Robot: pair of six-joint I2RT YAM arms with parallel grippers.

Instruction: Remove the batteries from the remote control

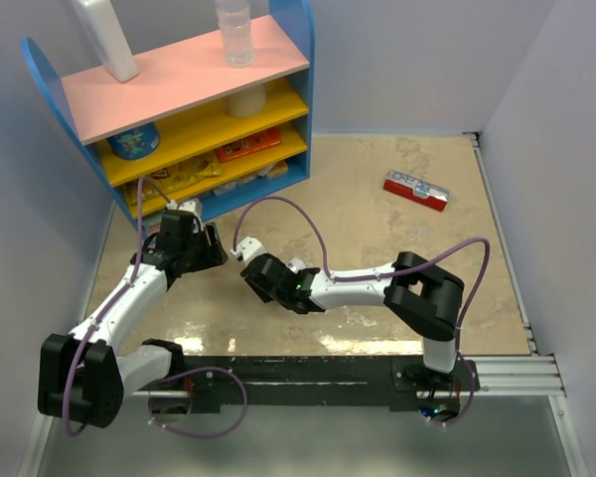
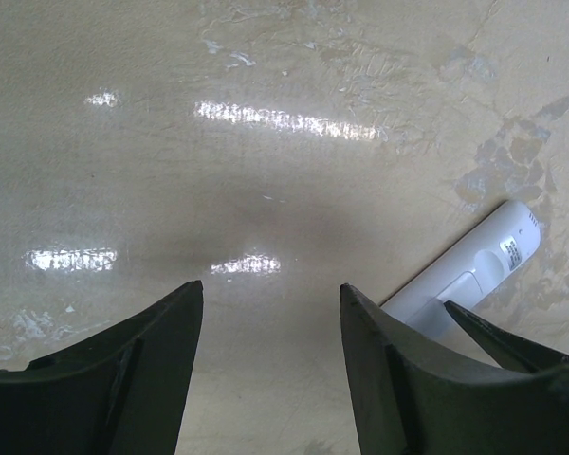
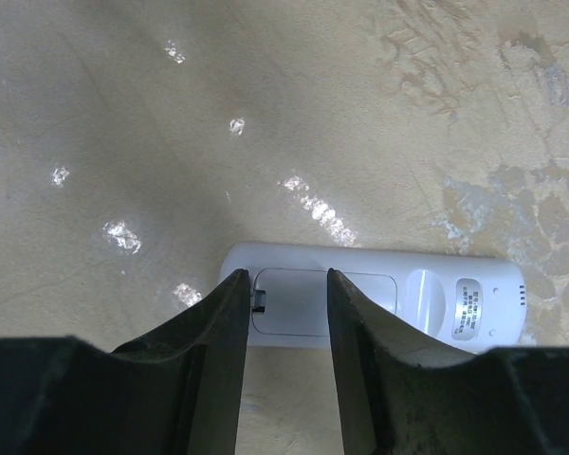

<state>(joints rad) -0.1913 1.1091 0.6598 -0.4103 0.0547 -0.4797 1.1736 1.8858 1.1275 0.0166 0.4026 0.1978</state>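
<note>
On the table [image 2: 266, 114], between my two arms, I see the remote [image 3: 427, 303] lying flat, back up, with its cover [image 3: 360, 299] shut. My right gripper [image 3: 284, 284] hangs over the cover end, jaws apart and clamping nothing; whether the tips touch the plastic I cannot tell. My left gripper [image 2: 270, 289] sits just beside the remote over bare table, jaws wide and empty.
</note>
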